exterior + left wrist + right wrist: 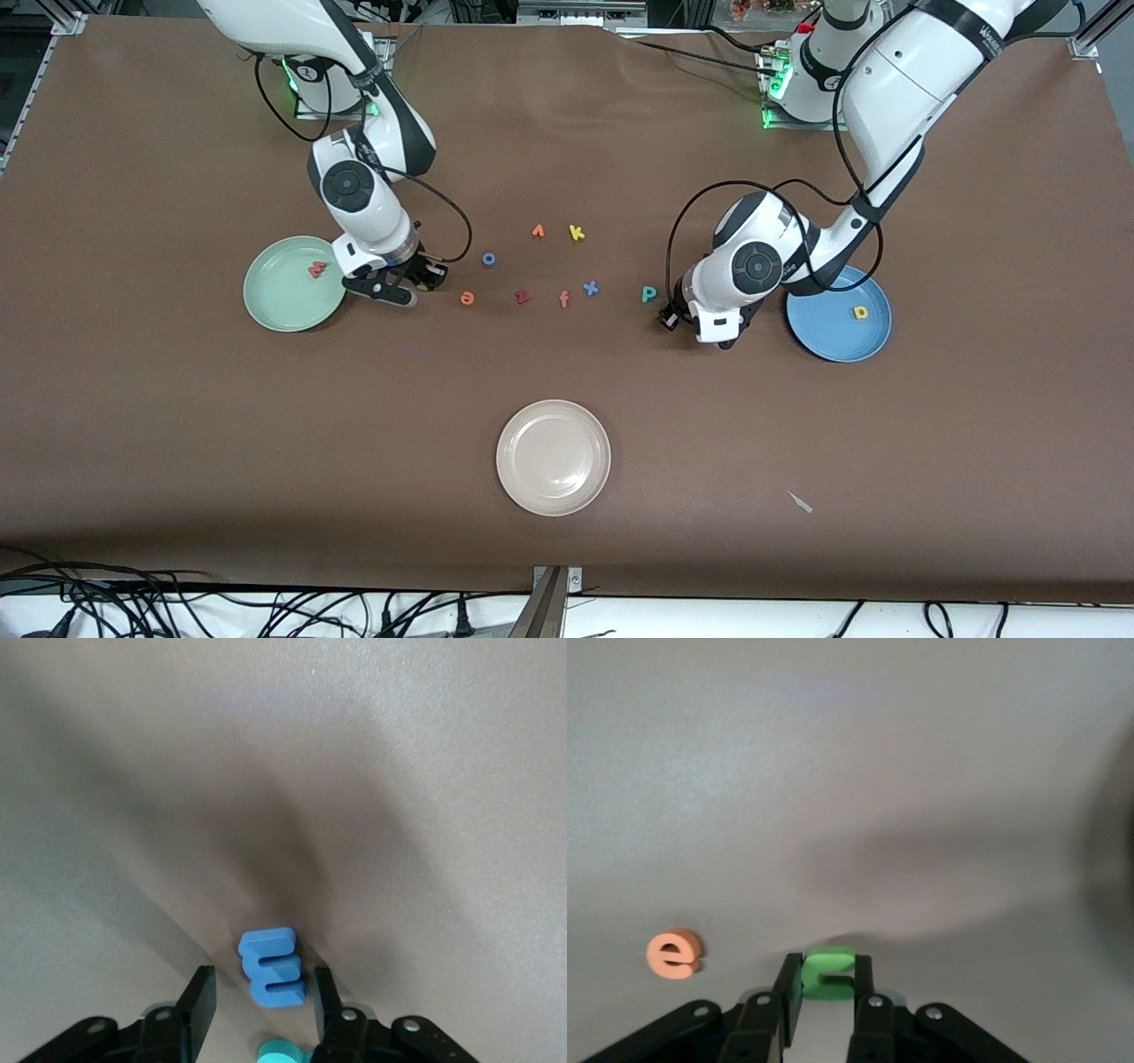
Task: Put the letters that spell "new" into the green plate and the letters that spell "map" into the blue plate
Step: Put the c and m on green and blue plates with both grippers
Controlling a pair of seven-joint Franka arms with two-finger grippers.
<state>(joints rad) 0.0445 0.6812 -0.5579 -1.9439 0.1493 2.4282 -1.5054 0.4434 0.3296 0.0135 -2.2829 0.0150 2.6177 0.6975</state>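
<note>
Left claw [261, 992]: down at counter level, fingers apart and straddling the blue m [273, 967], small gaps both sides, not clamped.
Blue m: on the counter about 9 o'clock off the blue plate [824, 341] in the front view, teal p [649, 293] just beside it.
Blue plate: holds the yellow letter [860, 312], m and p not yet in.
Orange e [467, 299]: loose on the counter, 3 o'clock of the green plate [266, 310], apart from the right claw.
Right claw [824, 979]: fingers closed onto the green n [828, 973], low at the counter, just off the green plate's rim at 3 o'clock.
Green plate: pink-red w [317, 269] already in it.
Handling, my read: foam, so very light, soft, squashes under a hard pinch, and can stick to a pad on release. Take hold across the flat outer sides, low down, with modest force.
Looks: small chunky block letters, matte, solid colours. The m shows three legs, the n one arch.
Step, my read: lift the n into the green plate, and close on the m.
</note>
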